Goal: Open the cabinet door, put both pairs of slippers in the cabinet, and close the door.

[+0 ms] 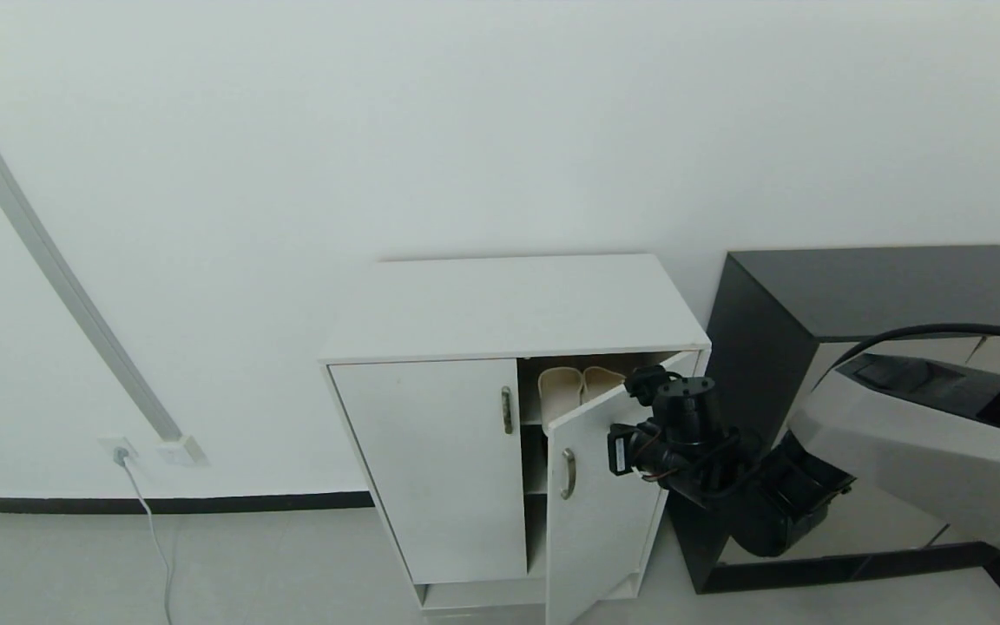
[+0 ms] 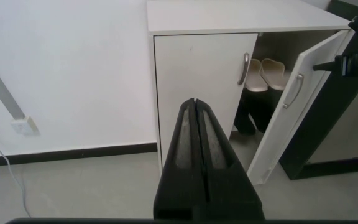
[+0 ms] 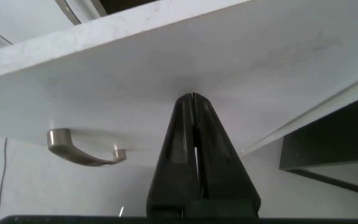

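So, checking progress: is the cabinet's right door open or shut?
Open partway: the right door stands angled outward, and slippers show on the shelf behind it.

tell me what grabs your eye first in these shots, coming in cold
The white cabinet stands against a plain wall, with its right door half open. Through the gap, a pair of beige slippers sits high inside. The right gripper, shut, is up at the door's outer face near its top edge.
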Robot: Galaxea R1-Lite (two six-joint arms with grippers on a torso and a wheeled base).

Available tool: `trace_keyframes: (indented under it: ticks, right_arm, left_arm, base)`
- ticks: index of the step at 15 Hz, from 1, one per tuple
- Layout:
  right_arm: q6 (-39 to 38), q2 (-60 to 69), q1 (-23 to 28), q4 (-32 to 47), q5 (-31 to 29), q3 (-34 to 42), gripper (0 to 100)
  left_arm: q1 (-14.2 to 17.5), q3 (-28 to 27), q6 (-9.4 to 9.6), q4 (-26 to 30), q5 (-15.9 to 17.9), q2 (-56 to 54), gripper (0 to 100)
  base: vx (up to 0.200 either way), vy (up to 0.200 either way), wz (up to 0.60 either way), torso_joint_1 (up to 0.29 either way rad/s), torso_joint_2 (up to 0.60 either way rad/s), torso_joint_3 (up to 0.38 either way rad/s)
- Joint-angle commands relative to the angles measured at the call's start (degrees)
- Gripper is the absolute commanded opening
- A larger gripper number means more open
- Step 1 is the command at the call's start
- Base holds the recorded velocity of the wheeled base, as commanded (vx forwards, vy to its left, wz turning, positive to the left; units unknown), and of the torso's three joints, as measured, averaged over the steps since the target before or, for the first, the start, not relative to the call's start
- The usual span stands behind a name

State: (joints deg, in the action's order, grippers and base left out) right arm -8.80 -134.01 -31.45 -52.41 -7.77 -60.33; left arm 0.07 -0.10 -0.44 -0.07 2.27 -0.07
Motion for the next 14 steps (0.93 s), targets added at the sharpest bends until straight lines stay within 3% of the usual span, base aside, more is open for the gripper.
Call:
trace_keyframes:
  ticks: [1,14]
  right_arm:
    - [0.01,-1.25,0.07,0.11,0.03,-1.63,0]
    - [0.01,-6.88,2.27,2.49,-0.06,-12.53,0]
  left_arm:
    - [0.01,0.01,0.00,-0.01,0.02,0.07,0]
    - [0.01,0.01,0.00,-0.01,0.02,0.07,0]
  base:
    - [0.000,0.000,0.00,0.000,0.00,0.000]
    - [0.000,0.000,0.00,0.000,0.00,0.000]
